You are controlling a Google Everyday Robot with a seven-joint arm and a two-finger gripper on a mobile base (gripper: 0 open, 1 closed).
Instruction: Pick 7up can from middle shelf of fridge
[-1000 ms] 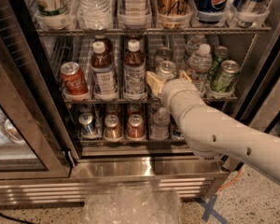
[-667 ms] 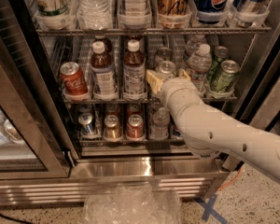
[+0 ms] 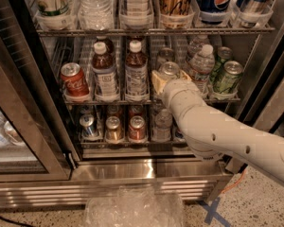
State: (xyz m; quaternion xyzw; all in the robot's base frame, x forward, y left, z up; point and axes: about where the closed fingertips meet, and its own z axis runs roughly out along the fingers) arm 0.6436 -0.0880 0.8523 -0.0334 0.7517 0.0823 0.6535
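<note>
The fridge (image 3: 255,79) stands open, with several wire racks of drinks. The middle shelf (image 3: 109,101) holds a red cola can (image 3: 75,81), two brown bottles (image 3: 104,72), a water bottle (image 3: 201,65) and green cans (image 3: 228,76). The 7up can (image 3: 170,69) stands in the middle lane; its shiny silver top shows and its body is mostly hidden by my arm. My gripper (image 3: 160,81) is around the can, closing on it. A second silvery can (image 3: 164,55) stands behind it.
The glass door (image 3: 19,126) at the left is shut. The top rack (image 3: 151,31) carries tall bottles and cola cans. The bottom rack holds short cans (image 3: 113,129). Crumpled clear plastic (image 3: 132,209) and a blue tape cross (image 3: 213,212) lie on the floor.
The arm has hardly moved; the gripper has been closing on the 7up can in the middle lane.
</note>
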